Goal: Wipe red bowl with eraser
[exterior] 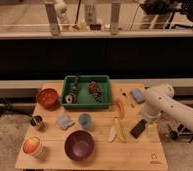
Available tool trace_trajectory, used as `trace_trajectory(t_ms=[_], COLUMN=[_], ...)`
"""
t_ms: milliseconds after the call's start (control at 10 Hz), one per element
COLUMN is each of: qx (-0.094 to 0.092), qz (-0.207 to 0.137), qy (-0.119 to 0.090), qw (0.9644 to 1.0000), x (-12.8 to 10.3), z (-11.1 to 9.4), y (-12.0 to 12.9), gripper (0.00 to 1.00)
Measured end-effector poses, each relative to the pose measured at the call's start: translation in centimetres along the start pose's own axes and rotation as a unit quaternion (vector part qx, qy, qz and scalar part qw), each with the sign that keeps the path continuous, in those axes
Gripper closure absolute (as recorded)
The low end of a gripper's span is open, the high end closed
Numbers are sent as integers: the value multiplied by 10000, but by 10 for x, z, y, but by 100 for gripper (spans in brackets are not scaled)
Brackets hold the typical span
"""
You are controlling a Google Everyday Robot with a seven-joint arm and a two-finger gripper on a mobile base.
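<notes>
Red-orange and glossy inside, the small round red bowl (47, 97) sits at the far left of the pale wooden table (100, 160), just left of the green plastic tray (106, 102), upright and with nothing touching it. It awaits a wipe that has not begun. The tool for the job, the small flat black rectangular eraser (138, 128), lies well apart from it on the right side of the table, angled and flat on the wood.

The robot's white arm (162, 102) reaches in from the right and bends down over that spot. Its gripper (146, 122) hangs just beside the eraser's upper end, jaws spread wide and holding nothing. The posture reads as an approach to a pickup.

Between tool and bowl lies a crowded stretch: a yellowish banana (115, 132) just left of the eraser, an orange carrot-like piece (121, 106), a small blue cup (85, 120) and the larger dark purple bowl (80, 145) at the front. A light blue rectangular pad (137, 95) rests behind the arm, near the tray. Judged from this layout, the eraser must be grasped and then carried across the table, above the clutter, before any wiping can start.
</notes>
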Motion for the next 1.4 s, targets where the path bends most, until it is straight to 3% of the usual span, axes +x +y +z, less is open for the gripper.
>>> trace_trajectory(t_ms=[1400], qx=[-225], qz=[-239], qy=[144], qw=[9994], x=[5], z=[12], y=[5], gripper=[20])
